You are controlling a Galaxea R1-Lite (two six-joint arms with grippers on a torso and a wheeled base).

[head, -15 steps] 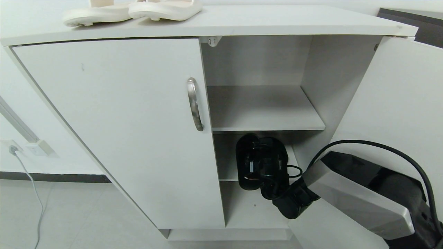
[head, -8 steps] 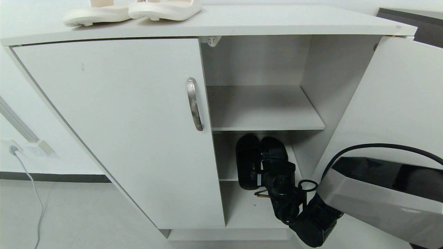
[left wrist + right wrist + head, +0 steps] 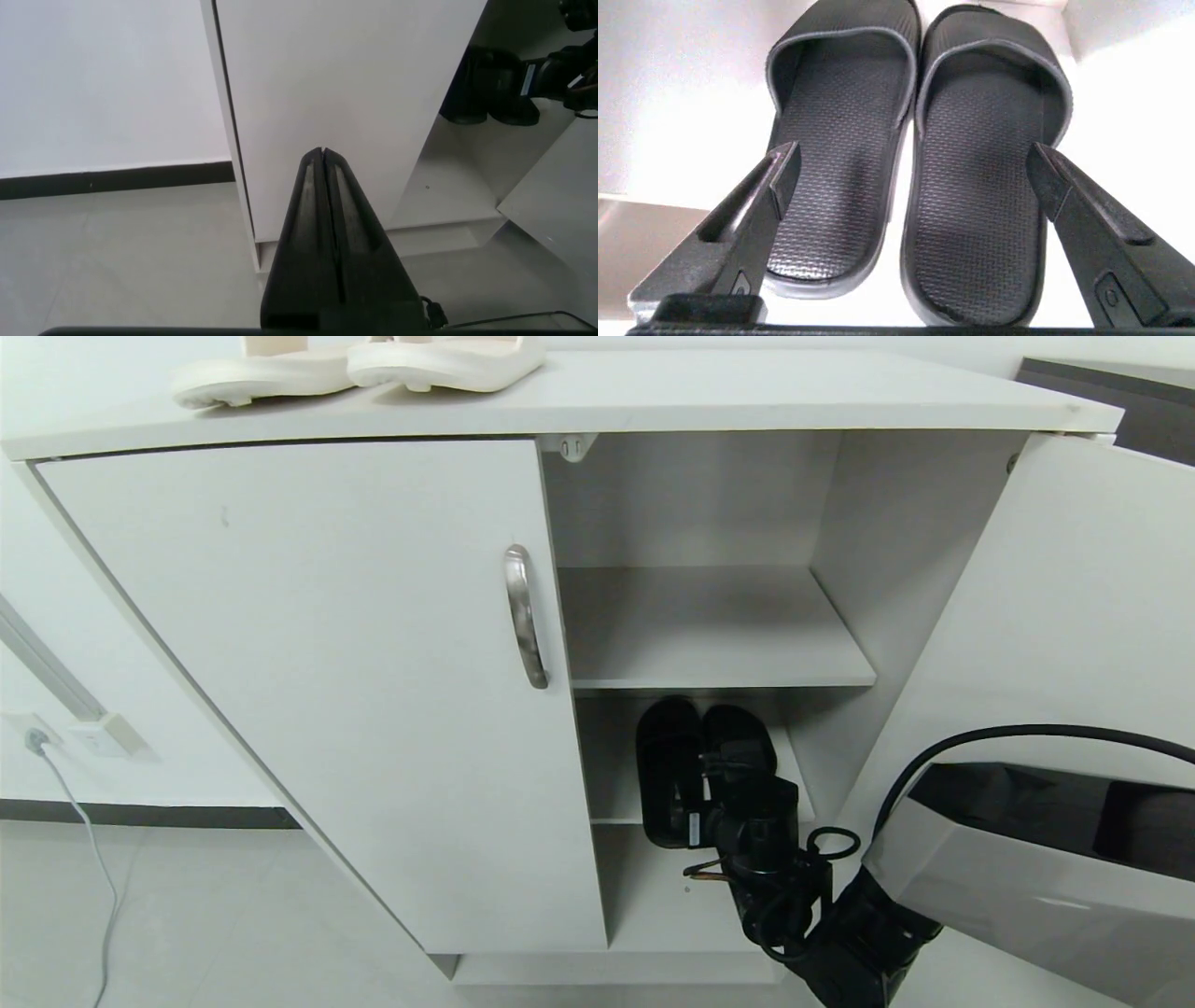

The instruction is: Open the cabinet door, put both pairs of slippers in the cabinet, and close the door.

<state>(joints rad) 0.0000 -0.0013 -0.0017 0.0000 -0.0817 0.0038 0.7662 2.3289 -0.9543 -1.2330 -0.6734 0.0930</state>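
Two pairs are in play. From the head view, the black slippers (image 3: pixel 668 765) lie side by side on the lower shelf (image 3: pixel 609 775) behind the open right door (image 3: pixel 1074 616), heels at the shelf's front edge. The white slippers (image 3: pixel 373 364) sit on the cabinet top (image 3: pixel 794 392), above the closed left door (image 3: pixel 308 681). My right hand (image 3: pixel 726 793) hangs at the heels of the black pair, low in the opening.

From the left wrist, my left hand (image 3: pixel 322 163) has its fingers pressed together, holding nothing, low over the floor (image 3: pixel 121 252) and facing the closed door. The black pair shows off to one side, inside the cabinet.

From the right wrist, the fingers (image 3: pixel 757 215) stand wide apart, one outside each black slipper, and I see no contact with either.

I judge the black pair placed and the white pair next. They look like thick moulded foam: light, springy, not fragile, and a little grippy rather than slick. I would pinch both together across the straps or the joined inner edges, squeezing firmly, since soft foam gives and a slipper can slide out.
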